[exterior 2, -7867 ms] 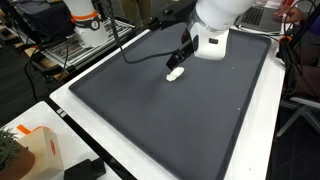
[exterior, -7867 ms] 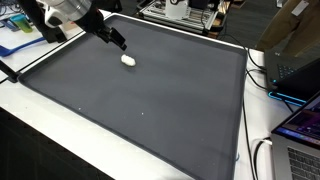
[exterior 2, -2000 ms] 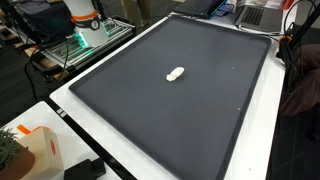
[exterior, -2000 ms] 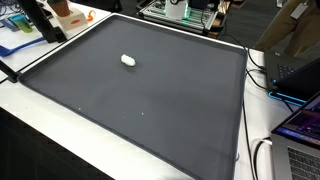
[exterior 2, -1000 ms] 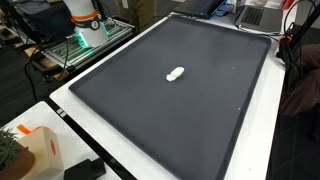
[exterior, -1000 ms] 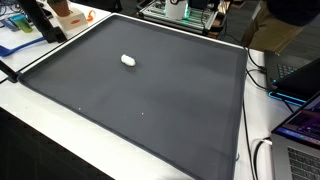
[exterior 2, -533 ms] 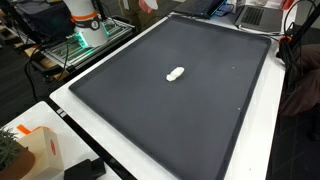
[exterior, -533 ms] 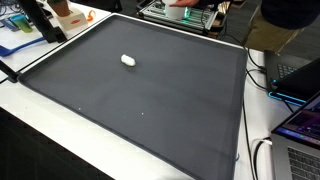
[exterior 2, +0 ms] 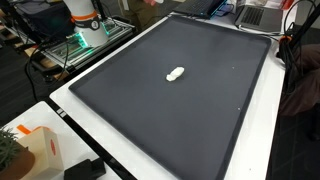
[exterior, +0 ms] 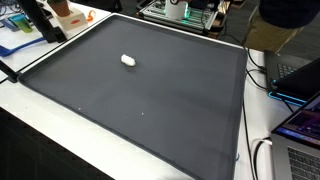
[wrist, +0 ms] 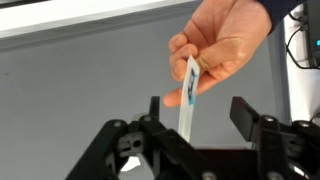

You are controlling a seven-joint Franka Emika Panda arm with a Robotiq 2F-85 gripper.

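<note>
We watch the hand (wrist: 200, 112), jaws apart and gripping nothing, as a person's fingers (wrist: 215, 45) in the upper right of the wrist view hold a white card (wrist: 188, 95) upright mid-frame in the gap, flat faces turned to either jaw, apparently to suit them.

One small white lump (exterior: 128, 60) lies on the dark mat (exterior: 165, 105) (dark-rimmed).
</note>
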